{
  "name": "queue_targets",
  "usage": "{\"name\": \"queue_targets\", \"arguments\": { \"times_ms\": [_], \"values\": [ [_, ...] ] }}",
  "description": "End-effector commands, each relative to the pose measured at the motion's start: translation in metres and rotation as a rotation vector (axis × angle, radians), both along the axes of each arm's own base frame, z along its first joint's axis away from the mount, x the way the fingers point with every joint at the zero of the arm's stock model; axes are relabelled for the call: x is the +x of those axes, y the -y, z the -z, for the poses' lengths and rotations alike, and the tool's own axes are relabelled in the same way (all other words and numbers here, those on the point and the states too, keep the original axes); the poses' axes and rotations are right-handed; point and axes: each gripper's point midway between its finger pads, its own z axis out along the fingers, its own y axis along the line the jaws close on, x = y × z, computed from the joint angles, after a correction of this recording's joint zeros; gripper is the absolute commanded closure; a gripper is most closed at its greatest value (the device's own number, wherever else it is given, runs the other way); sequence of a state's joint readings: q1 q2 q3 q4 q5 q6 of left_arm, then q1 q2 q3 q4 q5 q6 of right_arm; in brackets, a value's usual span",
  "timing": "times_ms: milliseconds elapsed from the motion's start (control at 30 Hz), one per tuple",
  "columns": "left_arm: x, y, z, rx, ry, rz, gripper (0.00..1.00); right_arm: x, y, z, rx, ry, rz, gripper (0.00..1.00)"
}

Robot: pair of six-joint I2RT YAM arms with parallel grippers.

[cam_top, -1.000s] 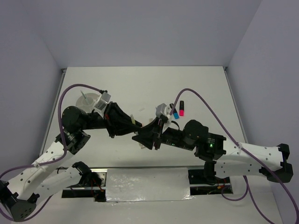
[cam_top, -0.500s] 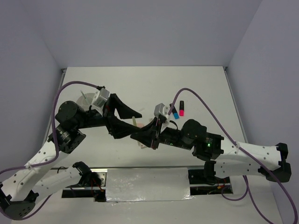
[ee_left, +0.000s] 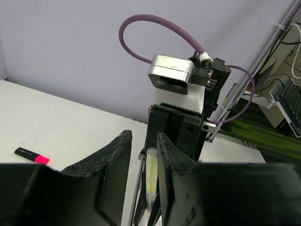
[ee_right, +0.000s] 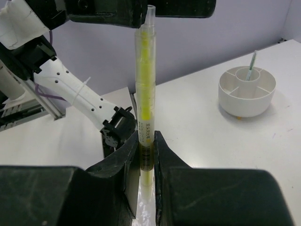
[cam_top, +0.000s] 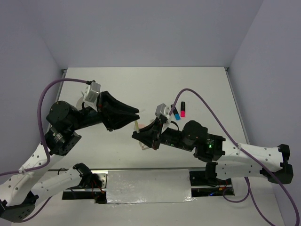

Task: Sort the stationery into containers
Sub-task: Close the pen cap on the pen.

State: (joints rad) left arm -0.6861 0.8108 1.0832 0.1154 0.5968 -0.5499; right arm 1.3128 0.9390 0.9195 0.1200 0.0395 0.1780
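My right gripper (ee_right: pixel 146 136) is shut on the lower part of a yellow-green pen (ee_right: pixel 146 70) and holds it upright above the table. In the top view this gripper (cam_top: pixel 140 135) sits mid-table with the pen (cam_top: pixel 137 126) sticking out of it. My left gripper (ee_left: pixel 142 137) is open, its jaws standing either side of the pen's top end (ee_left: pixel 151 174) without closing on it. It also shows in the top view (cam_top: pixel 136 112). The round white tub (ee_right: pixel 247 92) with dividers holds one thin pen (ee_right: pixel 252 60) in its centre cup. My left arm hides the tub in the top view.
A blue highlighter (cam_top: pixel 177 113) and a pink highlighter (cam_top: pixel 183 111) lie side by side behind my right arm. The pink one also shows in the left wrist view (ee_left: pixel 32 156). A pinkish eraser (cam_top: pixel 152 123) lies by my right gripper. Grey walls enclose the white table (cam_top: pixel 202 84).
My left gripper has opened, risen and drawn back to the left, away from my right gripper. My right gripper has closed on the pen and barely moved.
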Motion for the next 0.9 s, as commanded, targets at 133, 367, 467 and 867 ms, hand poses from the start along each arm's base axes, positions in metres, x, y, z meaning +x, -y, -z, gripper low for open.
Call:
{"name": "queue_targets", "arguments": {
  "times_ms": [133, 367, 467, 867],
  "values": [
    [-0.003, 0.003, 0.002, 0.004, 0.032, 0.030, 0.88, 0.006, 0.003, -0.026, 0.053, 0.021, 0.038, 1.00],
    [-0.004, 0.007, 0.026, 0.040, -0.005, 0.055, 1.00, 0.020, 0.001, -0.053, 0.070, 0.065, 0.100, 1.00],
    [-0.001, 0.009, 0.046, 0.064, -0.042, 0.053, 1.00, 0.029, 0.003, -0.076, 0.092, 0.097, 0.142, 1.00],
    [0.000, 0.005, 0.100, 0.112, -0.127, 0.026, 1.00, 0.055, 0.039, -0.141, 0.307, 0.104, 0.298, 1.00]
  ]
}}
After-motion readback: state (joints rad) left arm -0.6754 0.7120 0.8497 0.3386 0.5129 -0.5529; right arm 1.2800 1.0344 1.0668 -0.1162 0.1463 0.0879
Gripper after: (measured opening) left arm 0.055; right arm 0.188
